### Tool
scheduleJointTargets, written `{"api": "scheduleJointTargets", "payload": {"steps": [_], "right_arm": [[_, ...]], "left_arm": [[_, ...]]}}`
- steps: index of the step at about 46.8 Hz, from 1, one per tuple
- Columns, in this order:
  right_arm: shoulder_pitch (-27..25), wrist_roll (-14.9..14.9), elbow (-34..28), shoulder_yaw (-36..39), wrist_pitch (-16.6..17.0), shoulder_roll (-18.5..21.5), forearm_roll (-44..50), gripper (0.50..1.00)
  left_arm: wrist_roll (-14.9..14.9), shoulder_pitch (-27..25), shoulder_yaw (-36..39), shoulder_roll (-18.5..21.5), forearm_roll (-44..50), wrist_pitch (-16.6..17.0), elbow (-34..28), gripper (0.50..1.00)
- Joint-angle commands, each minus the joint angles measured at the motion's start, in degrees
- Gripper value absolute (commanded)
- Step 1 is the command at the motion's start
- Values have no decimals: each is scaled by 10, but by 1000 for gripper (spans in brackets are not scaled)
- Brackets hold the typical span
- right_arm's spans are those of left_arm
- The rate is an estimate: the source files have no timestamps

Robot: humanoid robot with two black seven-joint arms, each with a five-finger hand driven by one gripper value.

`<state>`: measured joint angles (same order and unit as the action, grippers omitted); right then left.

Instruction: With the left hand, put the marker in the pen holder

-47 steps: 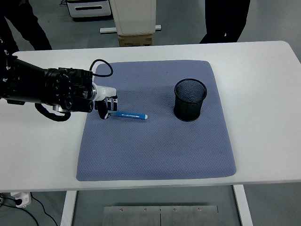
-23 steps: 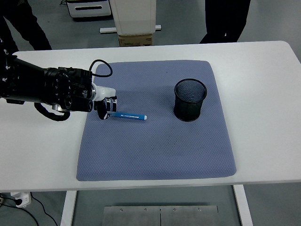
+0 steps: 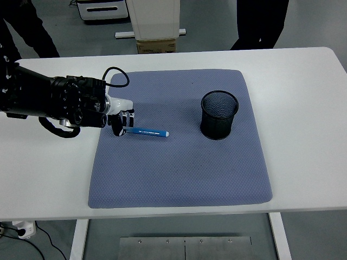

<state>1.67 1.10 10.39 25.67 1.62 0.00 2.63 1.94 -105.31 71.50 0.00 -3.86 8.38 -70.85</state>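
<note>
1. Reaching in from the left edge in the head view, the left hand (image 3: 120, 120) is over the left part of the blue mat (image 3: 179, 179), and its fingers (image 3: 128, 117) are closed around the left end of the marker (image 3: 147, 131).
2. This blue marker lies nearly flat on the mat, its free end pointing right, toward the pen holder (image 3: 219, 114).
3. That black mesh pen holder stands upright on the right part of the mat, well apart from the marker.
4. A black cable (image 3: 116, 72) makes a loop above the wrist.
5. The mat lies on the white desk (image 3: 303, 92).
6. Two people in dark clothes (image 3: 259, 23) stand behind the far edge of the desk.
</note>
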Motion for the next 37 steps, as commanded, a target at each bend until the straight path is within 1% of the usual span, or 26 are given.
{"api": "scheduleJointTargets", "payload": {"steps": [1,37], "right_arm": [[0,0,0,0,0,0,0,1000],[0,0,0,0,1,0,0,1000]], "left_arm": [[0,-4,2,0,0,1,0,500],[0,-18,16,0,0,1,1,500]]}}
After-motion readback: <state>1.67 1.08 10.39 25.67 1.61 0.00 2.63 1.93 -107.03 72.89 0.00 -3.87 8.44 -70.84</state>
